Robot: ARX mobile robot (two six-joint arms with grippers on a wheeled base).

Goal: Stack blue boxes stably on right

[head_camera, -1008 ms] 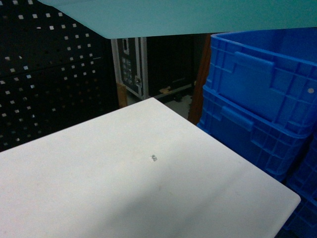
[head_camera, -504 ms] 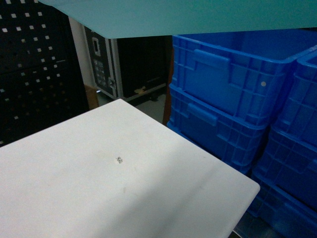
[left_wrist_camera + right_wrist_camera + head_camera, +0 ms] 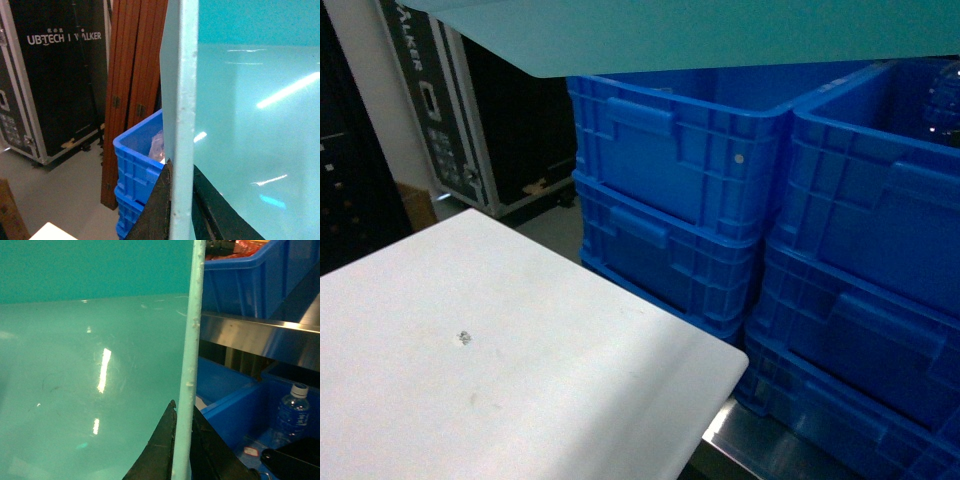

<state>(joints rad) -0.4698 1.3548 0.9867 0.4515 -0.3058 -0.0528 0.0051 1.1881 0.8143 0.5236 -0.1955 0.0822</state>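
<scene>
Both hands are clamped on the same light blue box. Left hand (image 3: 172,210) has its 2 dark fingers (image 3: 156,210) pressed on each side of the box's thin wall, and the box (image 3: 250,125) spreads out to the right of that hand, with its smooth shiny inside facing the camera. Right hand (image 3: 181,450) pinches the other wall the same way, and the box (image 3: 90,370) spreads out to the left of it.

From the head camera, the box (image 3: 720,35) is up high, across the top of the view. Below it are the white table (image 3: 500,370) and stacks of dark blue crates (image 3: 670,210).

Past the left hand stand a black case (image 3: 55,75) with white letters and some brown wood boards (image 3: 132,75). Down to the right of the right hand, a water bottle (image 3: 291,412) stands in a dark blue crate.
</scene>
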